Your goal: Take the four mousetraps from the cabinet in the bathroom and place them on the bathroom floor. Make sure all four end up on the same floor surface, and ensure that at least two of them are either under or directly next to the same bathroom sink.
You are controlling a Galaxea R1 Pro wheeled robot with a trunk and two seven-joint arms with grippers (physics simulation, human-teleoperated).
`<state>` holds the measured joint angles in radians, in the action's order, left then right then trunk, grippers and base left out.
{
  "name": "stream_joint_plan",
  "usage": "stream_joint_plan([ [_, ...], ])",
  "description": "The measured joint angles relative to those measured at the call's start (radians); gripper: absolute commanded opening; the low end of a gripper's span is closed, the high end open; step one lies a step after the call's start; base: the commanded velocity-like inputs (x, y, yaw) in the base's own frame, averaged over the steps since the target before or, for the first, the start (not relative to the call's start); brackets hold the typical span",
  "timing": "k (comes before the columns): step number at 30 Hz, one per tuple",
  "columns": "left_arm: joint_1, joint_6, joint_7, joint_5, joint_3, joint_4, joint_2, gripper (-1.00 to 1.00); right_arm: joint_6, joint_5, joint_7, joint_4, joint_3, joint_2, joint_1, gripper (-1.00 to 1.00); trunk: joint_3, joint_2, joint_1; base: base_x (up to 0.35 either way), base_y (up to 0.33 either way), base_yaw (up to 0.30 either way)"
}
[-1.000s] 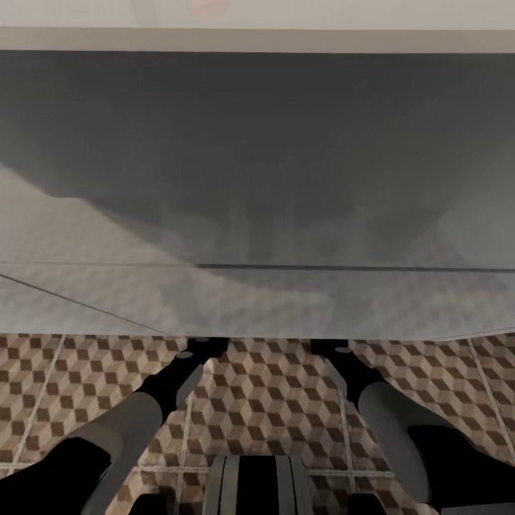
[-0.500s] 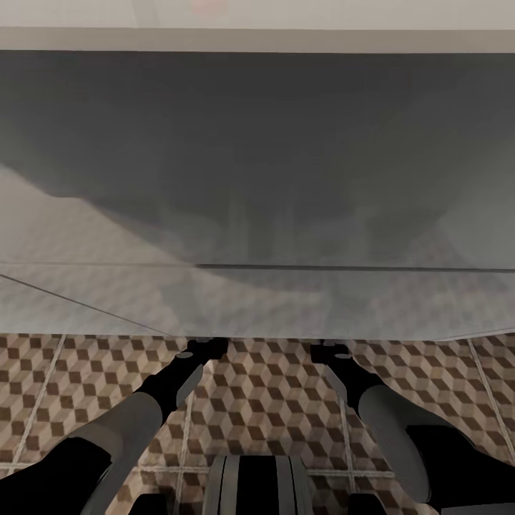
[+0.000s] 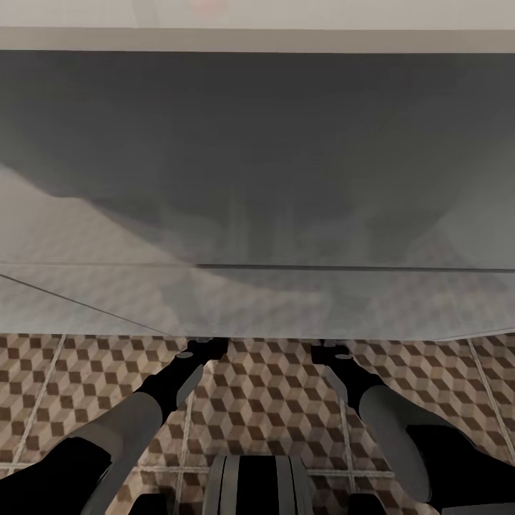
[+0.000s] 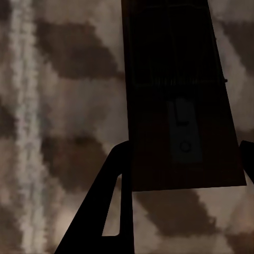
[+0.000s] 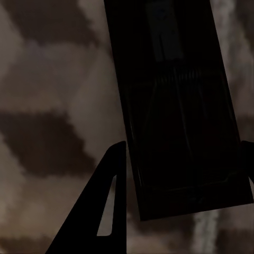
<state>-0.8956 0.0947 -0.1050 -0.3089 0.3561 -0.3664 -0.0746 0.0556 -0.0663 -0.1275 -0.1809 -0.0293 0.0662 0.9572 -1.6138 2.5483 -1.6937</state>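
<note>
From the head camera, both arms reach low over the bathroom floor [image 3: 272, 400], ending beneath a pale grey overhanging surface [image 3: 257, 179]. At the left wrist, the left gripper [image 4: 182, 174] clasps a mousetrap [image 4: 180, 106] above the tiles. At the right wrist, the right gripper [image 5: 182, 174] clamps a second mousetrap [image 5: 174, 106].

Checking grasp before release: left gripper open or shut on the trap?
Shut on the mousetrap: left gripper fingers flank its edges above the bathroom floor.
</note>
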Motion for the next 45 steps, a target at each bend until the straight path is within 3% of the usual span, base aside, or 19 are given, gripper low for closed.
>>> stream_joint_plan([
  [31,0.000,-0.001,-0.001,0.004,-0.002,0.015,-0.004,-1.00,0.037,0.000,0.013,0.000,0.000,-0.001,0.014,-1.00,0.000,0.000,0.000,0.000,0.000,0.000],
  [32,0.000,-0.001,-0.001,0.004,-0.002,0.015,-0.004,-1.00,0.040,0.001,0.013,0.000,0.000,-0.001,0.015,1.00,0.000,0.000,0.000,0.000,0.000,0.000],
  [45,0.000,-0.001,0.000,0.004,-0.002,0.013,-0.004,-1.00,0.050,0.003,0.030,0.000,0.000,-0.002,0.026,1.00,0.000,0.000,0.000,0.000,0.000,0.000],
])
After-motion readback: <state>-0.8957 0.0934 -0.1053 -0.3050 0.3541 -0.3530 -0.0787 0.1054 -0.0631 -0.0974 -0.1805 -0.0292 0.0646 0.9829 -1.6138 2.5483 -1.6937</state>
